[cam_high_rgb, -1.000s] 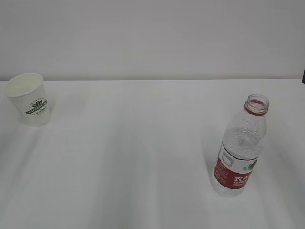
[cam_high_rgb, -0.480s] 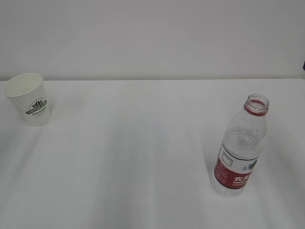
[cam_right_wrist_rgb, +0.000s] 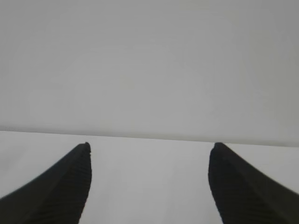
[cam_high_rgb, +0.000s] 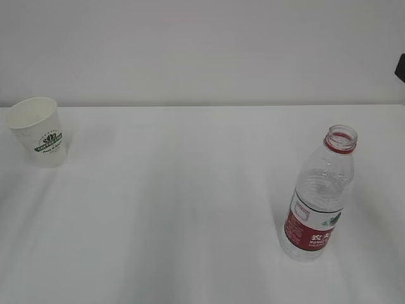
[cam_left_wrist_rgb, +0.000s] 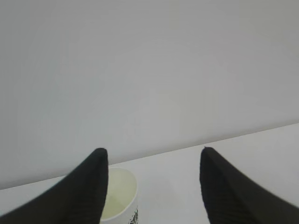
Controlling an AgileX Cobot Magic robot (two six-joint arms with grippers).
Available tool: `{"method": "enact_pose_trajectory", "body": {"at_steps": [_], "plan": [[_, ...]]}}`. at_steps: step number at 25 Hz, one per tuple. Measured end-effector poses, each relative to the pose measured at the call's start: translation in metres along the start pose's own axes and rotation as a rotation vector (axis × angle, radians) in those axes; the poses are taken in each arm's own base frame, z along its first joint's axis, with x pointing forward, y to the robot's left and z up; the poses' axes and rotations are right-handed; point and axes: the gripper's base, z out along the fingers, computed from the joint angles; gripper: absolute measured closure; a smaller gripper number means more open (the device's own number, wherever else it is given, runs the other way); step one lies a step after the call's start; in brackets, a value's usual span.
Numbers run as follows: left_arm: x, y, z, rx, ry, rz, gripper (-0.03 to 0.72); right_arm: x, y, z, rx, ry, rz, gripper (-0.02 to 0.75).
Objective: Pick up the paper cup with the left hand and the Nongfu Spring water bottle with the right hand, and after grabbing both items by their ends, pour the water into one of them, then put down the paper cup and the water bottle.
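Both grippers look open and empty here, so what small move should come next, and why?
Probably shift the left gripper leftward to centre on the small white paper cup. Its open fingers frame bare table, with the cup's rim behind the left finger. The clear ribbed water bottle stands untouched; the right gripper sees none of it.

Matt white paper cup (cam_high_rgb: pixel 38 132), clear ribbed glossy plastic bottle (cam_high_rgb: pixel 319 196), smooth matt white table (cam_high_rgb: pixel 183 202).

At the far right edge of the exterior view, a dark shape (cam_high_rgb: pixel 400 67) now sits higher and shows more of itself than a second ago; it is possibly part of the right arm, though too little shows to tell.
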Motion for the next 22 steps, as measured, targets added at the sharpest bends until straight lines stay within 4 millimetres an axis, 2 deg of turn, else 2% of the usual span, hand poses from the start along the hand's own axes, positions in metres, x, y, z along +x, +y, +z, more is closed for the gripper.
{"method": "enact_pose_trajectory", "body": {"at_steps": [11, 22], "plan": [[0.0, 0.0, 0.0, 0.0, 0.001, 0.0, 0.235, -0.003, 0.018, -0.002, -0.196, -0.044, -0.126, 0.151], [0.0, 0.0, 0.0, 0.0, 0.002, 0.0, 0.235, -0.001, 0.019, -0.002, -0.213, -0.031, -0.164, 0.15]]}}
